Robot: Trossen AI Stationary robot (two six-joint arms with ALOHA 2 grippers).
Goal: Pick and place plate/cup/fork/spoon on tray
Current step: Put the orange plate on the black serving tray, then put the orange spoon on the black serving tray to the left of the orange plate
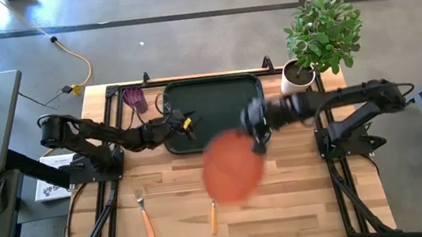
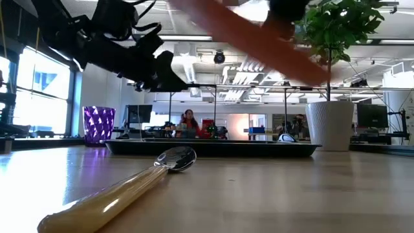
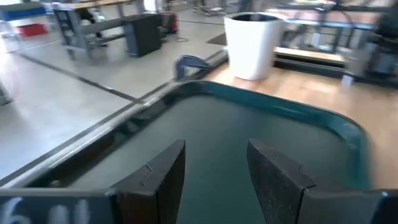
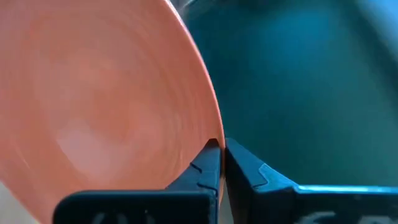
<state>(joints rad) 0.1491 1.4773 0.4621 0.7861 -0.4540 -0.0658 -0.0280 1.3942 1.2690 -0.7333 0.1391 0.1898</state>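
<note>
My right gripper (image 1: 259,146) is shut on the coral-orange plate (image 1: 232,167), held in the air just past the near edge of the dark tray (image 1: 208,95). My left gripper (image 3: 214,168) is open and empty above the tray's left part (image 1: 188,126). The purple cup (image 1: 135,99) stands on the table left of the tray. The fork (image 1: 144,214) and the spoon (image 1: 213,216) lie flat on the table near its front edge. The spoon (image 2: 171,160) is closest in the low view. My right gripper pinches the plate's rim (image 4: 210,138) between its two fingers, at their free ends. The hold is on the plate's far right side (image 1: 256,149). The plate (image 2: 259,39) is lifted clear of table and tray and hangs tilted, stretching away from the fingers toward the near left.
A white pot (image 1: 299,75) with a green plant stands at the tray's far right corner; it also shows in the left wrist view (image 3: 254,43). Bare wood lies between the tray and the cutlery.
</note>
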